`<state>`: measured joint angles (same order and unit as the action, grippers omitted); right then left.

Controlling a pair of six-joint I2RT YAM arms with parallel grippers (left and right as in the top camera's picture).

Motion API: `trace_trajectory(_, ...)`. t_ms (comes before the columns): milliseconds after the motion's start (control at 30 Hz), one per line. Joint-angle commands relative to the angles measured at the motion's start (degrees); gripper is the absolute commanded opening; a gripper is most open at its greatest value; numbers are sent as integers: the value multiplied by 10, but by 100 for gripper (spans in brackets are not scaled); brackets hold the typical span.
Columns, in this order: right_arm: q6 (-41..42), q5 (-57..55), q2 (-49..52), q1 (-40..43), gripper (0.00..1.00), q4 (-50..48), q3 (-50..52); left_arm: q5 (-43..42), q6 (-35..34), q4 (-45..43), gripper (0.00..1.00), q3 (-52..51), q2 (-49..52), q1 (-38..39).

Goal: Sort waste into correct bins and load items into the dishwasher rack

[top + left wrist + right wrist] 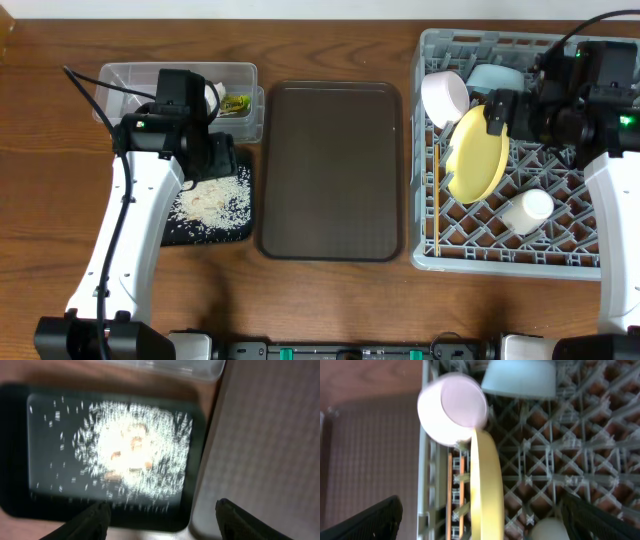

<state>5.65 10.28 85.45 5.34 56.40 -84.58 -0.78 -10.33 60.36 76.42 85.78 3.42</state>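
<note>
Brown wood counter [330, 300] carries a clear box [235, 72] at the far left, with a crumpled tissue [213, 95] and a green-yellow wrapper [236, 104] inside it. Just in front of the box sits a black tray [225, 232] with a heap of rice [215, 195] on it. A larger brown tray [330, 170] lies in the middle, and a grey rack [500, 262] stands on the right. In the rack, a yellow plate [485, 475] stands on edge, with a pinkish bowl [452, 407] touching its top, a blue bowl [520, 377] beside that, chopsticks [456, 485] along the left wall and a pale cup [527, 210] among the pegs. The left gripper [162, 520] hangs over the black tray's right edge, fingers apart and empty. The right gripper [485, 525] is spread wide on either side of the plate, without touching it.
</note>
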Motion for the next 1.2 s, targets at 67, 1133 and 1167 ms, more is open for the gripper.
trace_trajectory(67,-2,2,-11,-2,99,37,12,-1,17,38,70,-3,-20,-1)
trace_trajectory(1133,50,-120,-387,-56,99,-176,438,-1,-39,-86,71,-266,-351,-1)
trace_trajectory(1167,50,-120,-387,-56,99,-176,438,-1,-39,-86,71,-266,-349,-1)
